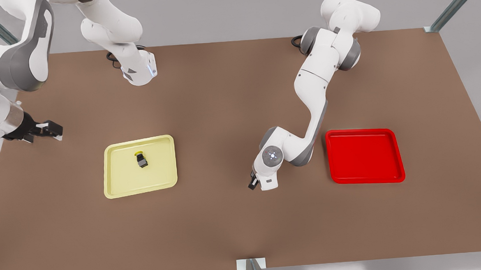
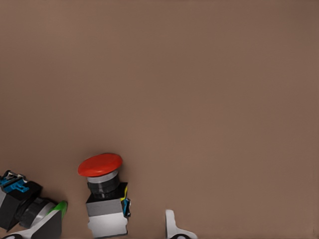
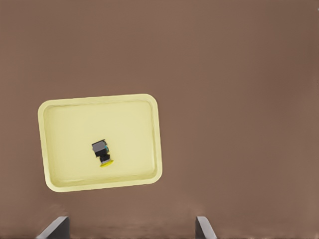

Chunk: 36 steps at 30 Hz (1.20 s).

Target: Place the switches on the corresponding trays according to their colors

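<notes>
Red-capped push-button switch (image 2: 102, 186): it lies on its side on the brown table (image 1: 229, 234), between my left pincer's fingers (image 2: 171, 224), not yet in a tray.
Left pincer (image 1: 253, 184): low over the table's middle, spread wide, with nothing clamped.
Right pincer (image 1: 51, 129): waiting high at the front view's left, fingers apart and empty, looking down on the pale yellow tray (image 1: 160, 168).
Yellow-capped switch (image 1: 141, 160): lying on its side inside that yellow tray, so I judge that half done.
Bright red tray (image 1: 365, 157): on the front view's right, apart from my left arm, with nothing in it.
Risk, neighbour: a green-capped switch (image 2: 30, 209) lies just beside one of my left fingers; closing off-centre could nudge or pinch it.
Risk, grip: the round cap overhangs the narrow grey body, so a high or skewed pinch may tip the switch or let it slip.
Open room: bare table runs from my left pincer to the red tray; only its raised rim needs clearing.
</notes>
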{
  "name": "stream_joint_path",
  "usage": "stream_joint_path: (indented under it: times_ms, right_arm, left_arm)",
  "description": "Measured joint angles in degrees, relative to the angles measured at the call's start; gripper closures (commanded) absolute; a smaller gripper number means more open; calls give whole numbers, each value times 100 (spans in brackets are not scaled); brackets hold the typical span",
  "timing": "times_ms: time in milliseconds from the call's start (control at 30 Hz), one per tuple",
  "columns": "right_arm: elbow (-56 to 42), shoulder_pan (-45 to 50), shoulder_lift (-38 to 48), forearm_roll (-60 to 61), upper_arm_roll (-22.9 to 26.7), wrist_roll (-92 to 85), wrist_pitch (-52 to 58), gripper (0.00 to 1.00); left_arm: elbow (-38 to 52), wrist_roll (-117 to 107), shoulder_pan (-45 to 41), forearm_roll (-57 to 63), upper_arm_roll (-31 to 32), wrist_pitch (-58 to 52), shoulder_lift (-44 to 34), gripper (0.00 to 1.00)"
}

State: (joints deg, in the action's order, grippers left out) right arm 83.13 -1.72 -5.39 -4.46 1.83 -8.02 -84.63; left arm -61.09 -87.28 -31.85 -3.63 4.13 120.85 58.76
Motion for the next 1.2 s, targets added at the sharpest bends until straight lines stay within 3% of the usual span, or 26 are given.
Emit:
stream_joint_path:
  times_ms: [133, 233, 933, 1033, 1200]
  right_arm:
    - [182, -232, -51, 112, 20, 107, -286, 0]
    - [152, -60, -57, 103, 18, 89, -316, 0]
    - [-86, -138, -270, 47, 53, 99, -321, 0]
    - [-86, -168, -373, 96, 54, 90, -428, 0]
    - [-120, -139, -384, 95, 54, 99, -423, 0]
  left_arm:
    - [-3, 9, 3, 2, 0, 84, 74, 4]
    - [-1, 0, -4, 2, 0, 150, 76, 15]
    - [-114, 0, -67, 11, 0, 158, 141, 16]
    - [-114, 0, -67, 14, 0, 158, 154, 33]
    - [-114, 0, -67, 18, 0, 158, 154, 39]
